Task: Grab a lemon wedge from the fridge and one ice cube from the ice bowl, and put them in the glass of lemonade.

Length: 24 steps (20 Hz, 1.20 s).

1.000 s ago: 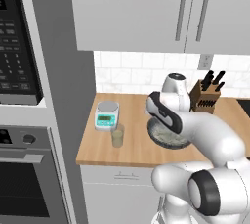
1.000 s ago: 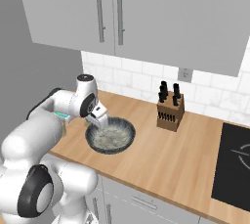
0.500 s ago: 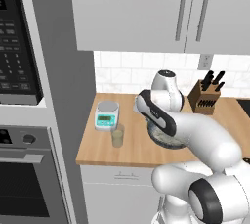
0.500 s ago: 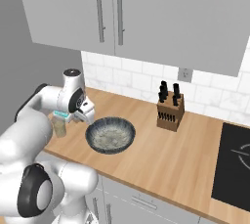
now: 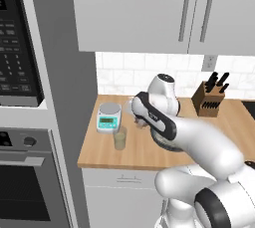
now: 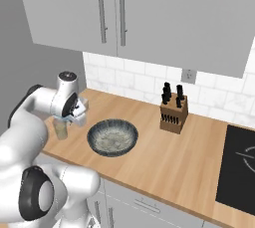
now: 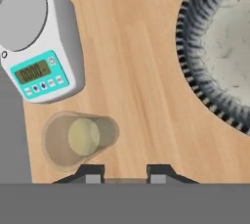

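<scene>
your hand [image 7: 124, 171], fingers narrowly apart on something too small to identify, hovers just beside the glass [image 7: 78, 138], with the bowl [image 7: 222, 52] well apart, presumably for a drop.

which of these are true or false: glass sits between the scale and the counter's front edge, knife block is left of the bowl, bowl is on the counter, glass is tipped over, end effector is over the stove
1. The glass of lemonade stands between the scale and the counter's front edge. True.
2. The knife block is left of the ice bowl. False: it stands to the bowl's right, nearer the wall.
3. The ice bowl rests on the wooden counter. True.
4. The glass is tipped over. False: it stands upright.
5. The end effector is over the stove. False: it hangs over the counter, beside the glass and between scale and bowl.
</scene>
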Motion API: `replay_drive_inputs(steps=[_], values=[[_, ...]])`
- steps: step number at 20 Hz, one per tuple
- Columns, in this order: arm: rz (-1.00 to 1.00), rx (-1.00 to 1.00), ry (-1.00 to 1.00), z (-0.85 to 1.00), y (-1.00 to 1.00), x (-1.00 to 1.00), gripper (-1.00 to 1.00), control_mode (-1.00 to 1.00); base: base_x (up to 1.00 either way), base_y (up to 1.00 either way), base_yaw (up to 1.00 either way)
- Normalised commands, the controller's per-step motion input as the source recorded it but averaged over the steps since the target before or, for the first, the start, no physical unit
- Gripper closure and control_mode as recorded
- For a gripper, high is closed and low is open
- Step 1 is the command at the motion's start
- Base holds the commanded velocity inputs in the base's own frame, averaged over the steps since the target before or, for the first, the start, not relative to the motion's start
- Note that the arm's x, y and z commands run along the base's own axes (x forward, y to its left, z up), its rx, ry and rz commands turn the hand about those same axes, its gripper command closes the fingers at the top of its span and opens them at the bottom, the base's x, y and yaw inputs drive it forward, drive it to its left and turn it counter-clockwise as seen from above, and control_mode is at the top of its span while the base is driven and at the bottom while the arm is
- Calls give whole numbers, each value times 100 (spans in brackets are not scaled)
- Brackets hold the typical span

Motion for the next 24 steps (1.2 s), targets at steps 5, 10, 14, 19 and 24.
replay_drive_inputs(steps=[5,10,14,19,24], values=[[0,13,-3,21,51,0,100,-100,0,0,0],[-1,5,-1,6,40,3,100,-100,0,0,0],[-6,0,-1,-7,19,28,100,-100,0,0,0],[-7,0,0,-13,3,42,100,-100,0,0,0],[-5,0,0,-23,1,16,100,-100,0,0,0]])
